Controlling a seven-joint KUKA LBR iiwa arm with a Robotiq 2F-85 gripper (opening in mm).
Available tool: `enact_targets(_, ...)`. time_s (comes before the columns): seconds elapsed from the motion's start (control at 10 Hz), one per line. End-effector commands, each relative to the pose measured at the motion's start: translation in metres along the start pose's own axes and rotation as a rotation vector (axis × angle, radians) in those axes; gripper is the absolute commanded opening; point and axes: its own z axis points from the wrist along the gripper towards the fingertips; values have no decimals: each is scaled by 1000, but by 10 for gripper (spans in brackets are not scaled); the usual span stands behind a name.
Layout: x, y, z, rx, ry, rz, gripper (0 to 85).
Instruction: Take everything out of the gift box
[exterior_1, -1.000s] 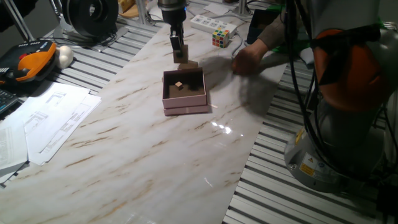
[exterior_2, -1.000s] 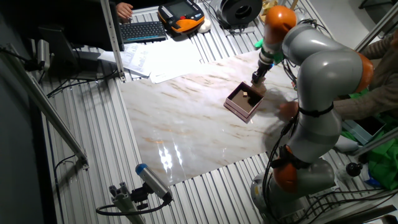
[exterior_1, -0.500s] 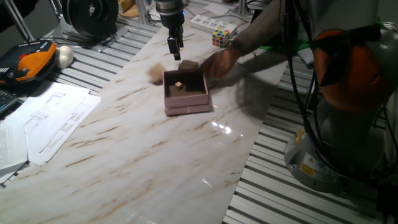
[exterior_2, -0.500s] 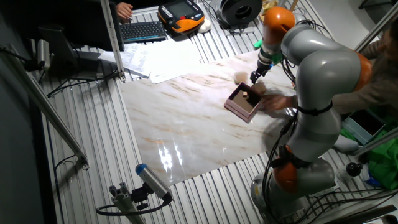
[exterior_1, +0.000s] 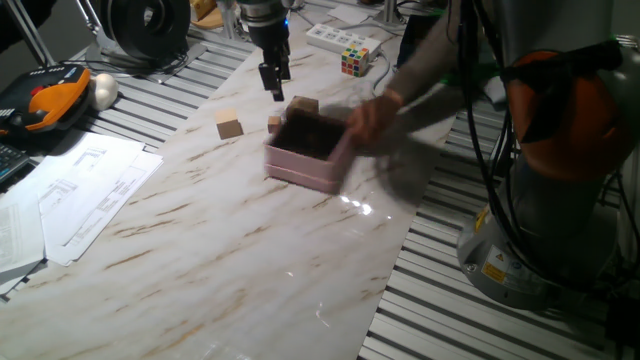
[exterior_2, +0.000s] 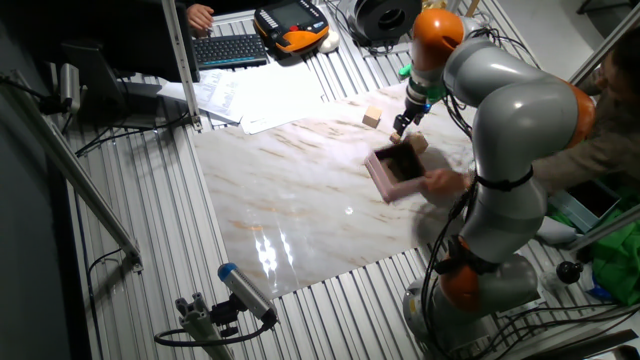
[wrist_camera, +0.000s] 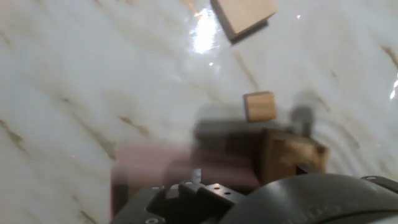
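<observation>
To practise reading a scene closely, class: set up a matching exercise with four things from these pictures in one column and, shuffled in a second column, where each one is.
Things
1. pink box
2. puzzle cube
3. lone wooden block
4. orange handset

Places
A. by the white power strip
B. on the metal slats, off the marble top
C. right beside a person's hand
D. on bare marble, apart from the box

Pairs: 1-C, 2-A, 3-D, 4-B
</observation>
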Motion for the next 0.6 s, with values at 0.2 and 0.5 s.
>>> enact_targets(0.2, -1, 15, 5, 0, 5, 24, 680)
enact_targets(0.5, 0, 35, 15, 1, 8, 52, 680)
